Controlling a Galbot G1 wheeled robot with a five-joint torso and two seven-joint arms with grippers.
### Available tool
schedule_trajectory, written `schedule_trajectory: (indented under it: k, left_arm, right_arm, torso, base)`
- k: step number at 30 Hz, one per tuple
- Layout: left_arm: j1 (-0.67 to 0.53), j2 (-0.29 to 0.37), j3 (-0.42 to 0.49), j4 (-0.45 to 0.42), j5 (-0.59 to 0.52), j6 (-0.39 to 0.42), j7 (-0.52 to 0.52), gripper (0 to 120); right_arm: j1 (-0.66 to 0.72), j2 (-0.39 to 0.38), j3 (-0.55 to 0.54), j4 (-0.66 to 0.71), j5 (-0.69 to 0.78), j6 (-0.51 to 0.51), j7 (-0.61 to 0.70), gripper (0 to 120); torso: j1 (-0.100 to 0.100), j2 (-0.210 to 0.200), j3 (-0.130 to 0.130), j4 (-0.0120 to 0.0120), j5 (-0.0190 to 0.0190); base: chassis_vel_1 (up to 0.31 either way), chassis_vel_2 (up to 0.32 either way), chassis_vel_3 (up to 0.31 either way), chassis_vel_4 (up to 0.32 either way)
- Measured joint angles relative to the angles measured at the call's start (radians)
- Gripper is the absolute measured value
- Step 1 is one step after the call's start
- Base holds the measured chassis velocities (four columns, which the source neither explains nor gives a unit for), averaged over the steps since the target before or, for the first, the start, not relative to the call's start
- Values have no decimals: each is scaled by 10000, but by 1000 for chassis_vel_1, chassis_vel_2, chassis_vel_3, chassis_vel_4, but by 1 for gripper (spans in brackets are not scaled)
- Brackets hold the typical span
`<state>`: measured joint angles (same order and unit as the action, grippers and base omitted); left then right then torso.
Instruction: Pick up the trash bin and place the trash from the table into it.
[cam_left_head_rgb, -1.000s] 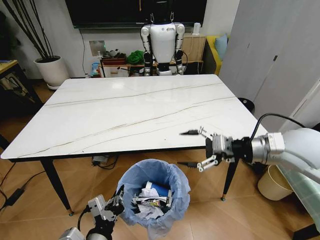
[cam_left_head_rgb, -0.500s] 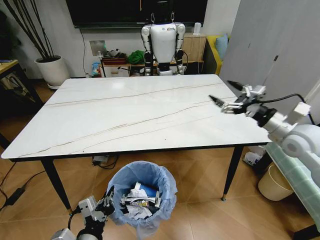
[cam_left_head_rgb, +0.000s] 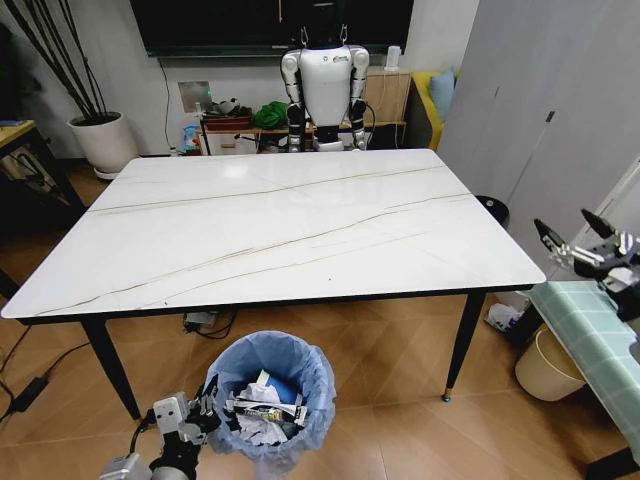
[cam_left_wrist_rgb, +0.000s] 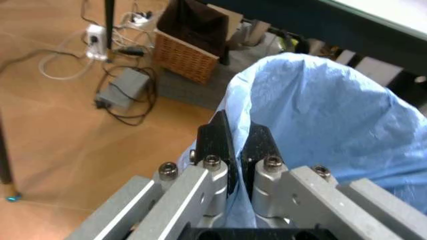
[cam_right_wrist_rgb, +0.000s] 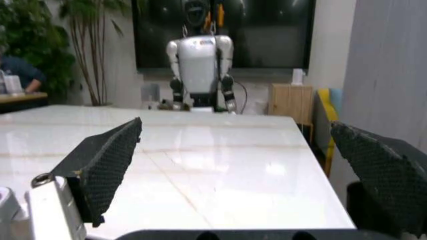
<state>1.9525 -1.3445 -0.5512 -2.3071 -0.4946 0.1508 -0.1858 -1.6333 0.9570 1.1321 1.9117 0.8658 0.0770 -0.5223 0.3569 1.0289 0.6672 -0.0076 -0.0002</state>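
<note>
Trash bin (cam_left_head_rgb: 268, 400) on the floor before the table (cam_left_head_rgb: 270, 225), held at its rim by the left claw (cam_left_head_rgb: 205, 415).

Head view: bin holds trash (cam_left_head_rgb: 262, 410); right claw (cam_left_head_rgb: 578, 238) hangs spread wide, empty, beyond the table's right edge.
Left wrist view: left claw (cam_left_wrist_rgb: 233, 150) pinched tight on the bin's blue bag (cam_left_wrist_rgb: 320, 115).
Right wrist view: wide-apart fingers (cam_right_wrist_rgb: 107, 165) frame the table (cam_right_wrist_rgb: 200, 175).

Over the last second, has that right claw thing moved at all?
Yes. The right end effector, fingers open, has swung from in front of the table's near edge, above the trash bin, out past the table's right side.
</note>
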Motion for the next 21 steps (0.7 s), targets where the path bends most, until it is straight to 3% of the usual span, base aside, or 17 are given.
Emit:
schedule_trajectory:
  k: [8,15,21]
  left_arm:
    - [47,-79,-47,179,235,-245,-81,0]
    - [186,-202,-251,142,412,-505,-94,0]
    - [190,-253,-210,246,580,-574,-102,0]
  right_arm:
    - [-524,1245,212,-258,-560,530,-530,100]
    - [-676,2813,161,-871,-995,1412,-1126,100]
    - [-663,3384,156,-1172,-1551,1777,-1121,100]
  torso:
    - [0,0,0,0,-2]
    - [0,-1,1,0,4]
    - [0,-2,1,0,0]
  base:
    - [0,0,0,0]
    - [0,0,0,0]
    - [0,0,0,0]
